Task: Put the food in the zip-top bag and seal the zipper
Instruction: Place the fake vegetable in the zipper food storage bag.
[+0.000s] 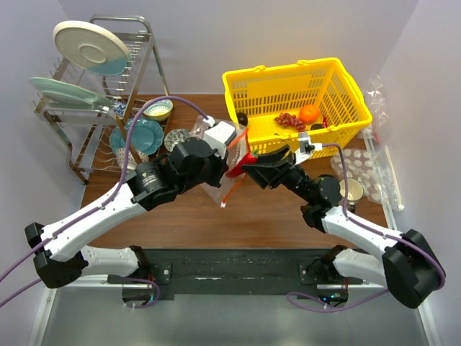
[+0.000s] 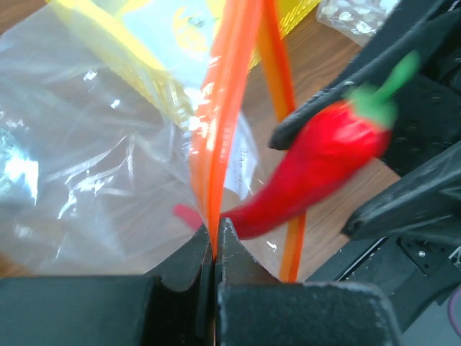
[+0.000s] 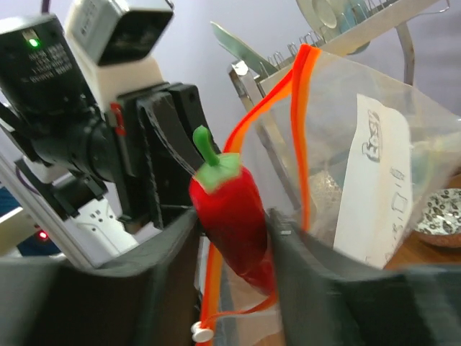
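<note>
My left gripper (image 2: 215,231) is shut on the red-orange zipper (image 2: 223,108) of the clear zip-top bag (image 2: 94,158) and holds its mouth up above the table (image 1: 259,209). My right gripper (image 3: 229,223) is opening around a red chili pepper (image 3: 230,209) with a green stem, right at the bag's open mouth; its tip is between the two orange strips. The bag's white label (image 3: 371,187) faces the right wrist camera. From above, the pepper (image 1: 247,158) sits between both grippers. Dark red grapes (image 1: 289,120) and an orange (image 1: 309,113) lie in the yellow basket (image 1: 346,86).
A dish rack (image 1: 137,43) with plates stands at the back left, with bowls (image 1: 144,133) beside it. Crinkled dimpled packaging (image 1: 360,169) and a cup (image 1: 353,189) lie at the right. The zipper's white slider (image 3: 203,333) hangs at the low end.
</note>
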`<action>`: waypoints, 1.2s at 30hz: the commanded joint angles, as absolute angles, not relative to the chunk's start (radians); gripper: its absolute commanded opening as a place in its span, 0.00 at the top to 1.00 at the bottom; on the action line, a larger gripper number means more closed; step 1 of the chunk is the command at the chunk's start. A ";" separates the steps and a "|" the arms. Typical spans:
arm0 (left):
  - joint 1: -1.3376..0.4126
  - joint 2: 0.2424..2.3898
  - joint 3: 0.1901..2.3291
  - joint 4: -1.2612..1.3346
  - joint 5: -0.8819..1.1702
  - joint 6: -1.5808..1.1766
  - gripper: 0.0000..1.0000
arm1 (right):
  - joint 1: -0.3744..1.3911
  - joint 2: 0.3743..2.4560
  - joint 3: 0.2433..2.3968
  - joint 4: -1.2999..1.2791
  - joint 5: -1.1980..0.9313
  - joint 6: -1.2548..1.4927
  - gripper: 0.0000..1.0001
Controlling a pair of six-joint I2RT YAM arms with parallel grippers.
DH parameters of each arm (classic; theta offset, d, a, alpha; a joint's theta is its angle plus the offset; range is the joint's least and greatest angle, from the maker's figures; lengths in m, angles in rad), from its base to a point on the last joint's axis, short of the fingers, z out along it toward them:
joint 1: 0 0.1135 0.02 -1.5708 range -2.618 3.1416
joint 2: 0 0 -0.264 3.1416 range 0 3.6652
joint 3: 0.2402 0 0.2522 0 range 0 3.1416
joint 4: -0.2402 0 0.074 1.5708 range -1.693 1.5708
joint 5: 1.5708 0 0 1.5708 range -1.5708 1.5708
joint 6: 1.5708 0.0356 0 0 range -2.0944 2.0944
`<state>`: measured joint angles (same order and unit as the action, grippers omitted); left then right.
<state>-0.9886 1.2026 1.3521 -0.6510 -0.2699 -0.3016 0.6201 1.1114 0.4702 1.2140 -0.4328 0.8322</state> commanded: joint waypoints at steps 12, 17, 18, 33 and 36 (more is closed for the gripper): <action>-0.985 1.184 1.356 -0.666 -0.245 -0.379 1.00 | 0.626 0.963 0.688 0.487 -0.357 0.609 0.36; -0.983 1.178 1.355 -0.667 -0.256 -0.384 1.00 | 0.626 0.969 0.804 0.188 -0.331 0.554 0.45; -0.985 1.180 1.355 -0.667 -0.259 -0.383 1.00 | 0.624 0.973 0.828 0.120 -0.330 0.537 0.48; -0.983 1.175 1.353 -0.703 -0.285 -0.408 1.00 | 0.634 1.040 0.922 -0.261 -0.212 0.442 0.55; -0.983 1.177 1.347 -0.710 -0.285 -0.413 1.00 | 0.635 1.035 0.939 -0.275 -0.212 0.425 0.51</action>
<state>-0.9886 1.2018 1.3479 -0.7082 -0.2695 -0.3862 0.6304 1.0424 0.8696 -0.2005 -0.2668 0.4770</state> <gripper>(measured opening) 0.016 0.469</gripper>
